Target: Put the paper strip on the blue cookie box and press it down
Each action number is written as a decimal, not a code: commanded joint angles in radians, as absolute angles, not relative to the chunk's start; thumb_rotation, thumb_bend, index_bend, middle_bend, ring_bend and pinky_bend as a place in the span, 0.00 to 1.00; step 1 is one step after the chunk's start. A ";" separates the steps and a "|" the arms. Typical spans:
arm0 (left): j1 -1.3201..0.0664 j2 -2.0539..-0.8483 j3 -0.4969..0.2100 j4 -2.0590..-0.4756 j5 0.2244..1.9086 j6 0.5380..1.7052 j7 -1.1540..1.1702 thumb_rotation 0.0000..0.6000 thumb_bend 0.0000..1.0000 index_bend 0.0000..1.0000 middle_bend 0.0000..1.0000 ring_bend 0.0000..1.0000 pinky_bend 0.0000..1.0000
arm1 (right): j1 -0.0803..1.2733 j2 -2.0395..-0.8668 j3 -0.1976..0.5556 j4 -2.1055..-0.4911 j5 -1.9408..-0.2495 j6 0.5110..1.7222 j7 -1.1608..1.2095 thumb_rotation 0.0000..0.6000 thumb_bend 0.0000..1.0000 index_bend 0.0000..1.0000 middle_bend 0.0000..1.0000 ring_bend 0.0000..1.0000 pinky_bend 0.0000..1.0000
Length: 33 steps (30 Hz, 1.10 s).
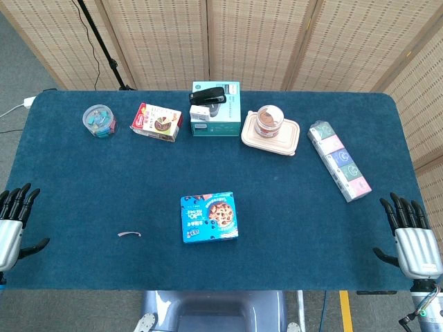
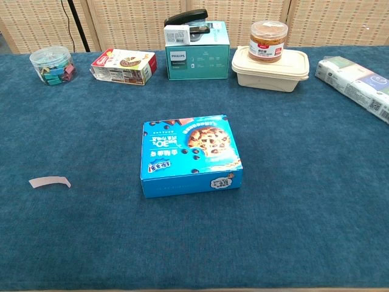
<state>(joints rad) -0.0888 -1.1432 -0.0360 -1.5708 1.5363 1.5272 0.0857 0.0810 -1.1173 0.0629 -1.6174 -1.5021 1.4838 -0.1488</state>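
The blue cookie box lies flat near the middle of the dark blue table. A small pale paper strip lies on the cloth to the box's left, apart from it. My left hand hangs at the table's left edge, fingers spread, holding nothing. At the right edge my right hand is likewise spread and empty. Neither hand shows in the chest view.
Along the far side stand a clear tub of clips, a red snack box, a teal Philips box with a black stapler on top, a beige lunch container bearing a jar, and a tissue pack.
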 commanded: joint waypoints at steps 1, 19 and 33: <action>-0.090 -1.142 -0.036 -1.574 1.532 1.521 0.094 1.00 0.00 0.00 0.00 0.00 0.00 | 0.081 -1.118 0.063 -1.614 -1.508 1.489 -0.149 1.00 0.00 0.00 0.00 0.00 0.00; -0.192 -1.254 -0.019 -1.535 1.507 1.314 0.147 1.00 0.20 0.33 0.00 0.00 0.00 | 0.080 -1.099 0.060 -1.631 -1.505 1.478 -0.123 1.00 0.00 0.00 0.00 0.00 0.00; -0.238 -1.373 -0.028 -1.558 1.407 1.217 0.257 1.00 0.27 0.40 0.00 0.00 0.00 | 0.078 -1.066 0.066 -1.655 -1.486 1.469 -0.076 1.00 0.00 0.00 0.00 0.00 0.00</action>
